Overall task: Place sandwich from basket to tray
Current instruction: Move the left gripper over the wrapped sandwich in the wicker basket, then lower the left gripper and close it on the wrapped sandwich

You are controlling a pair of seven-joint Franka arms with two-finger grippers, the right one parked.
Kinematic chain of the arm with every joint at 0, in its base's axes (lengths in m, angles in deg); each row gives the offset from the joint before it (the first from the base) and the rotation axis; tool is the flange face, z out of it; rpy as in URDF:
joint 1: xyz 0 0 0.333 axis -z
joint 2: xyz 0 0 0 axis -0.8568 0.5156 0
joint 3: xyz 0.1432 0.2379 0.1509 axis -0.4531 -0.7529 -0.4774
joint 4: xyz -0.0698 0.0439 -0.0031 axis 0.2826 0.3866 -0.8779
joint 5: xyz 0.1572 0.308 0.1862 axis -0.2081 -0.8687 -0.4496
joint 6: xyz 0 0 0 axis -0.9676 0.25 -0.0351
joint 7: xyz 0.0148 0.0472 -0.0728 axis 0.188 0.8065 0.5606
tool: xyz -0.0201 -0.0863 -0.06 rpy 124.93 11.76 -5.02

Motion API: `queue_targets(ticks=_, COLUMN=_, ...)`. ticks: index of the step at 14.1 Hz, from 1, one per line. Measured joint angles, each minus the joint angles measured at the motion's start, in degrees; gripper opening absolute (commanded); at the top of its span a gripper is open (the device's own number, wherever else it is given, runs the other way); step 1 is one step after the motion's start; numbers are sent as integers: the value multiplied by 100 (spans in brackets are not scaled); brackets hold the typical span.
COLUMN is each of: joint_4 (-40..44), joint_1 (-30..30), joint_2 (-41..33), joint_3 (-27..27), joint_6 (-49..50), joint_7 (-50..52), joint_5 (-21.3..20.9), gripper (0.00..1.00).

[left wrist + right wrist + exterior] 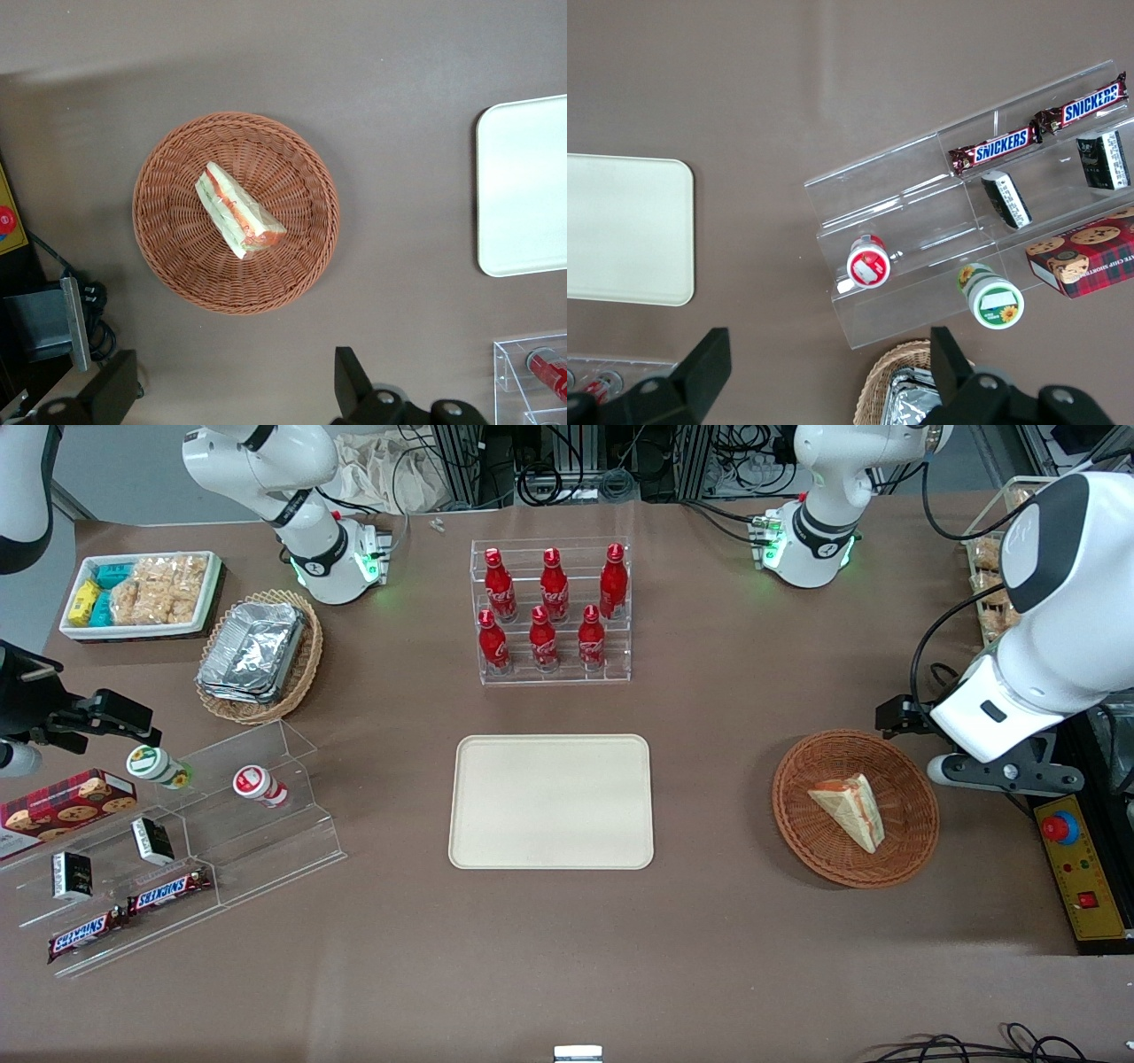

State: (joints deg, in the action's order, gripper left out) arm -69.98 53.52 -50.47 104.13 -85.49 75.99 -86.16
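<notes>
Snickers bars [128, 915] on the clear stepped rack [177, 841] sit closest to front cam, at parked arm's end of counter [709, 974], well apart from the end effector.

Progress: nothing done yet, by my read. Sandwich [850, 808] lies in basket [797, 824]; tray [551, 801] bare. Left to do: descend, grasp, lift, carry to tray, release.

End effector [235, 394]: fingers spread wide, nothing between them, hanging above the counter near basket rim at working arm's end. In wrist view the sandwich [237, 211] lies roughly below and ahead of the fingers [113, 394], not touching. Basket [177, 274] directly under cam; tray [523, 186] off to one side, well apart from basket.

Containers:
- basket: one wedge sandwich, orange-red filling edge facing up, lying flat-ish near centre.
- tray: no contents.
- tan oval basket [301, 673]: stack of foil trays [252, 651].
- white bin [80, 631]: snack packets.
- clear rack [549, 677]: six red cola bottles [542, 638], two rows.
- stepped rack: two small tubs [260, 784], dark packets; cookie box [62, 806] beside it.
</notes>
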Motion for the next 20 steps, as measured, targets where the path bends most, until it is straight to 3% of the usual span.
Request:
queue_targets(ticks=10, joint_4=-21, joint_1=-2, joint_2=152, joint_3=-35, joint_6=-58, joint_7=323, joint_5=-14, gripper=100)
queue_targets(ticks=15, joint_4=-609, joint_1=-11, joint_2=250, joint_3=-60, joint_6=-757, joint_7=1207, joint_5=-13, gripper=100)
queue_targets(ticks=20, joint_4=-1600, joint_1=-132, joint_2=276, joint_3=-141, joint_6=-2224, joint_7=1632, joint_5=-21, gripper=100)
